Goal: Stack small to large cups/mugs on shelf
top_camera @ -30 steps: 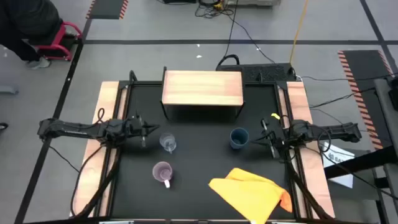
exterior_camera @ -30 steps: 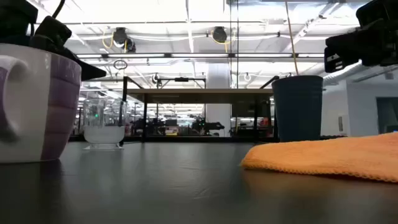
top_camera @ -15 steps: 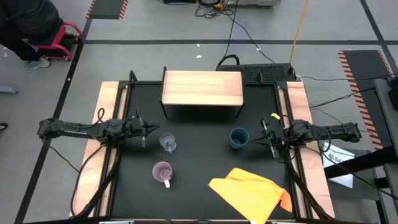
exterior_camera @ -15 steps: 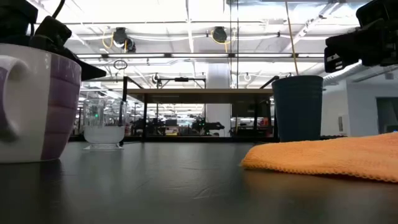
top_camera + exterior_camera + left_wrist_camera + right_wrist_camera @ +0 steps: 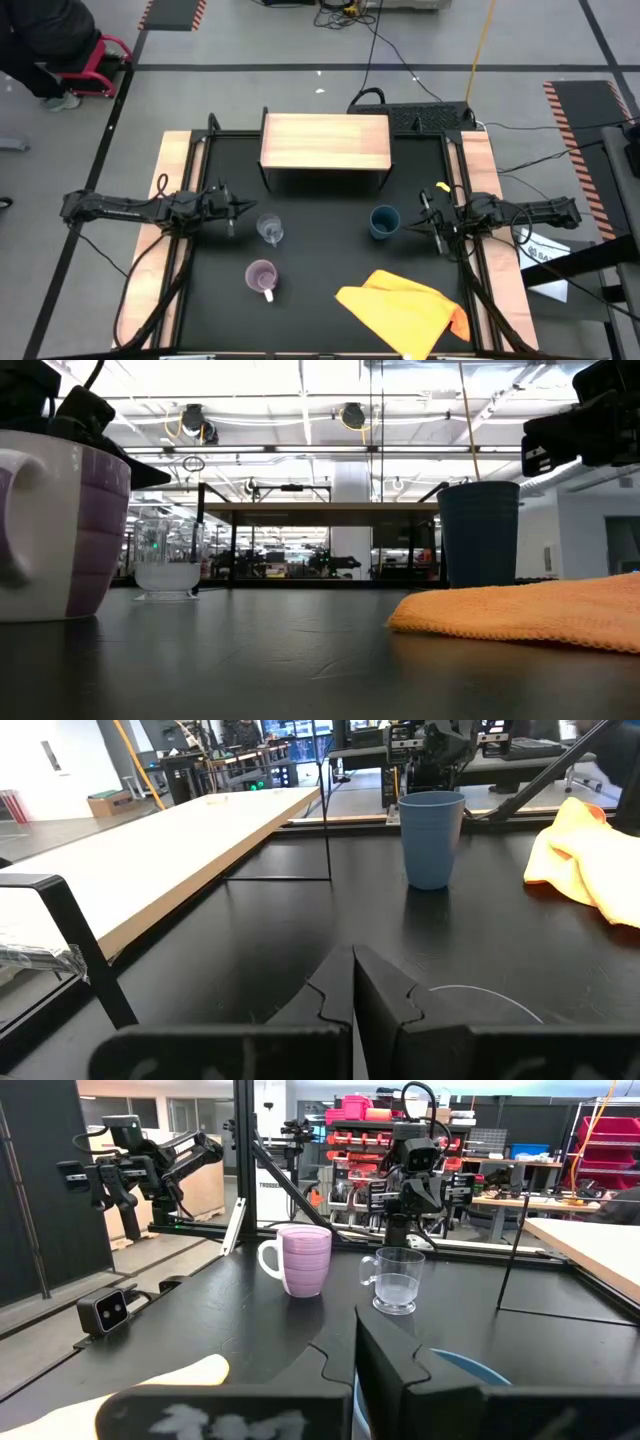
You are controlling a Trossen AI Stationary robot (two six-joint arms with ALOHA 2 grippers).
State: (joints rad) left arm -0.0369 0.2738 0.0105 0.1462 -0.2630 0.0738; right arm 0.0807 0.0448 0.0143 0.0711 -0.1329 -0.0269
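Observation:
The tiny clear glass stands upright on the black table, just right of my left gripper, which is shut and empty. The light purple mug stands nearer the front, its handle toward the near edge. The dark blue cup stands upright just left of my right gripper, which is shut and empty. The shelf with a light wooden top stands at the table's far middle, with nothing on it. In the right wrist view the mug and glass show ahead.
A crumpled orange cloth lies at the front right of the table. Pale wooden side rails run along both sides. A person sits beyond the table's far left corner.

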